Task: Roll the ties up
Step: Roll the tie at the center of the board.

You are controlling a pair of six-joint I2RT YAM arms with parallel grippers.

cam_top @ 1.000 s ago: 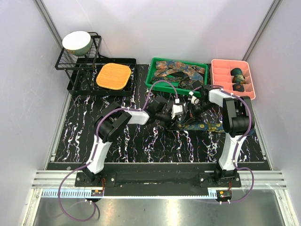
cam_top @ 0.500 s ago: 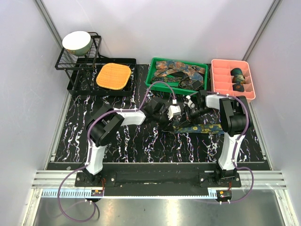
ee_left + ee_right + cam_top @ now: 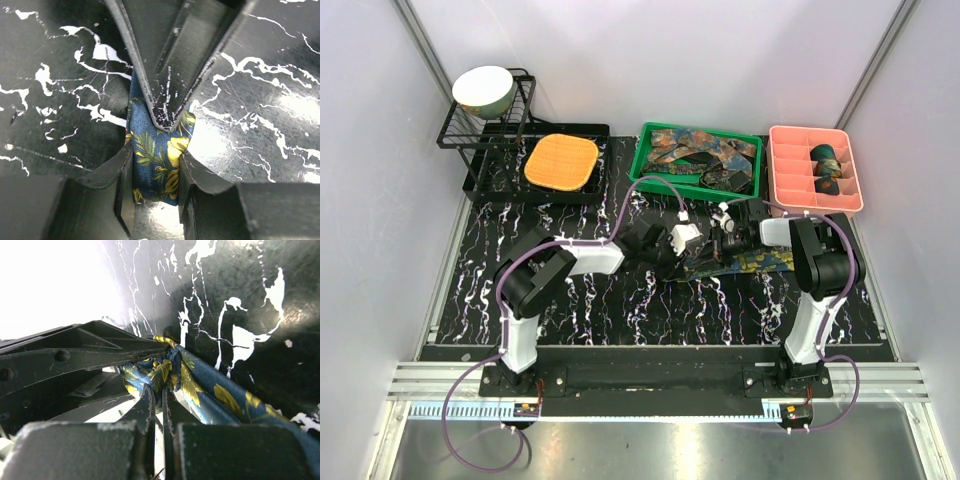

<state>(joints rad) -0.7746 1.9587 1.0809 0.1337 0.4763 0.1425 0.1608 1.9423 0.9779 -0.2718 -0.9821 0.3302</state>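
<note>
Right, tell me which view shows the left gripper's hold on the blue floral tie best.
Left wrist. There the tie fills the gap between the fingers of the left gripper, touching both. Top external shows the tie's length, but the grip is hidden under the wrist. Right wrist shows bunched fabric close up, and only part of that hold.

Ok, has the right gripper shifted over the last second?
Yes. In the top view the right gripper, shut on the tie, has drawn back toward the near table edge and slightly left, away from the green bin.
</note>
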